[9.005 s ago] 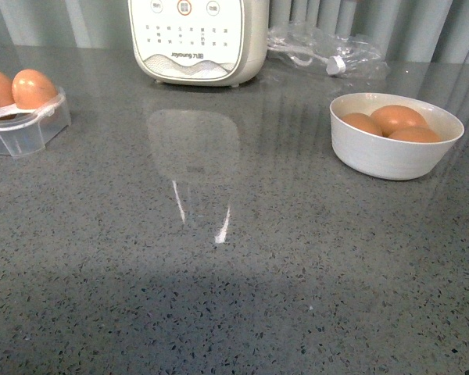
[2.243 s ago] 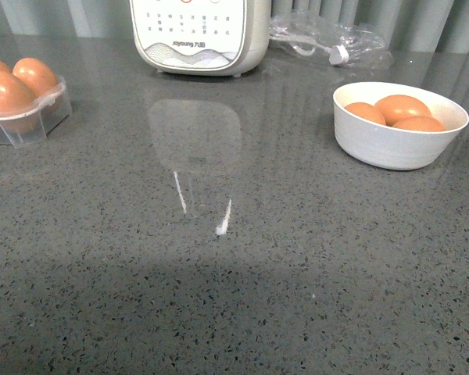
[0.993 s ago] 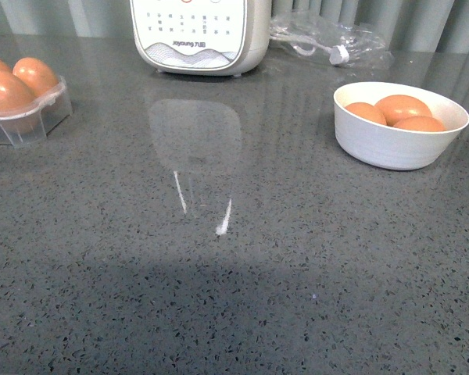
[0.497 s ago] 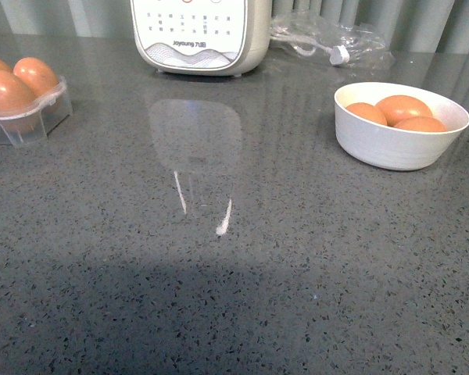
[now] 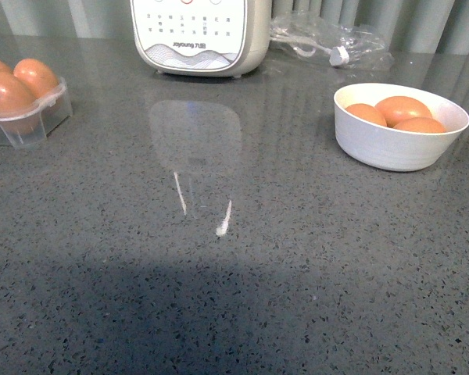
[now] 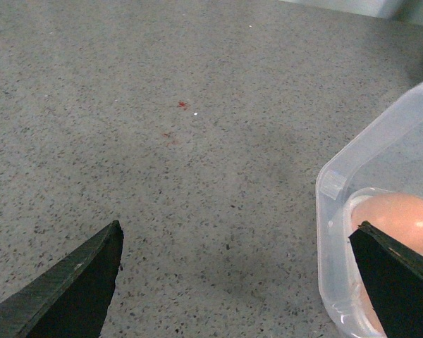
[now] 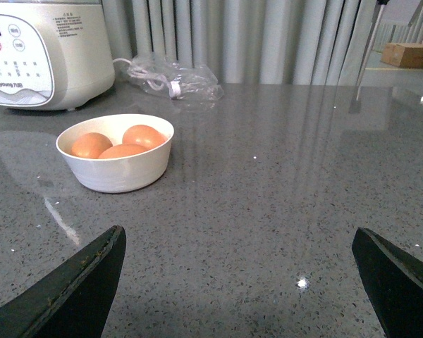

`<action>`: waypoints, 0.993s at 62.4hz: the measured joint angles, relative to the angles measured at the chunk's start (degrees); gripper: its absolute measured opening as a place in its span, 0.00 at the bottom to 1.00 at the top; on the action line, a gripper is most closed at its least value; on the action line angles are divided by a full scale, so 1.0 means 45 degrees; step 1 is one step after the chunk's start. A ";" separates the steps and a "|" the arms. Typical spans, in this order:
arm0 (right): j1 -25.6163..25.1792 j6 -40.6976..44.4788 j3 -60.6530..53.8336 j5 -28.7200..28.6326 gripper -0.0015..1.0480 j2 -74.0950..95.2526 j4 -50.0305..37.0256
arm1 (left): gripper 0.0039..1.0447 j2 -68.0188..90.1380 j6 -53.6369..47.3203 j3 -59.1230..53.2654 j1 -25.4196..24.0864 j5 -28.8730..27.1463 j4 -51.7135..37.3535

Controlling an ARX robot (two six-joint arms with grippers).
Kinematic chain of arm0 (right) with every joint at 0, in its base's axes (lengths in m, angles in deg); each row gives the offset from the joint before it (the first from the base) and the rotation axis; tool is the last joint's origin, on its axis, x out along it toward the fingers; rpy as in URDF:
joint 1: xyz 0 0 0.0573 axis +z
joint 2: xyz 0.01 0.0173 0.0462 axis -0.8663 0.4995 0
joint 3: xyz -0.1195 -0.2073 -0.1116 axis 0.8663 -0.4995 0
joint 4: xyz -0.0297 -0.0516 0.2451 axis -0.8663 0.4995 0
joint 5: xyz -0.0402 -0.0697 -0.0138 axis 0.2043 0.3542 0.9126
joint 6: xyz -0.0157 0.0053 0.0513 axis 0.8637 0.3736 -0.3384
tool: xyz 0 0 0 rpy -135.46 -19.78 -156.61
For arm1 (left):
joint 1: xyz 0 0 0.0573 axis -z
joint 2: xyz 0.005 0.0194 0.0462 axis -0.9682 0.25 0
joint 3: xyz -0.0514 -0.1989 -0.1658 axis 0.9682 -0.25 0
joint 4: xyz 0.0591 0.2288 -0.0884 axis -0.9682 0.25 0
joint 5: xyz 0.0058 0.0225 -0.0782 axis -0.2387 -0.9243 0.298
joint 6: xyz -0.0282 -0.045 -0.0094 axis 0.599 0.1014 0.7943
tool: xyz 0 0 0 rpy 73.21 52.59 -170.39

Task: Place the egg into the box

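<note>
The box point(image 5: 31, 121), a clear plastic egg carton, sits at the table's far left with brown eggs point(image 5: 6, 92) in its cups. In the left wrist view its corner point(image 6: 338, 232) shows one egg point(image 6: 398, 218) inside. My left gripper point(image 6: 236, 236) hangs open over bare counter beside the box, one finger in front of its edge. Three more brown eggs point(image 5: 399, 109) lie in a white bowl point(image 5: 399, 148) at the right. My right gripper point(image 7: 236, 239) is open, empty, some way from the bowl point(image 7: 116, 172). Neither arm appears in the front view.
A big white appliance point(image 5: 199, 35) with buttons stands at the back centre. A crumpled clear plastic bag point(image 5: 328, 39) with a white cord lies behind the bowl. Grey speckled counter point(image 5: 234, 273) stretches between box and bowl.
Nothing has visibly moved over the last second. Compared with the oldest frame, the box shows another egg at the front, and the view sits slightly lower on the scene.
</note>
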 joint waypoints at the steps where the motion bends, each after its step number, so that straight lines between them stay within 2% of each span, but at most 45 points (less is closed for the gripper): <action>1: 0.0000 0.0000 0.0000 0.0000 0.93 0.0000 0.0000 | 0.94 0.0015 0.0000 0.0000 0.0049 -0.0015 -0.0015; 16: 0.0000 0.0000 0.0000 0.0000 0.93 0.0000 0.0000 | 0.94 0.0204 0.0374 -0.0073 0.1724 -0.0350 -0.0515; 39: 0.0000 0.0000 0.0000 0.0000 0.93 0.0000 0.0000 | 0.94 -0.0656 0.0068 -0.0602 0.4182 -0.0442 -0.0083; 62: 0.0000 0.0000 0.0000 0.0000 0.93 0.0000 0.0000 | 0.94 -0.2137 -0.0738 -0.0593 0.4090 -0.1438 0.0631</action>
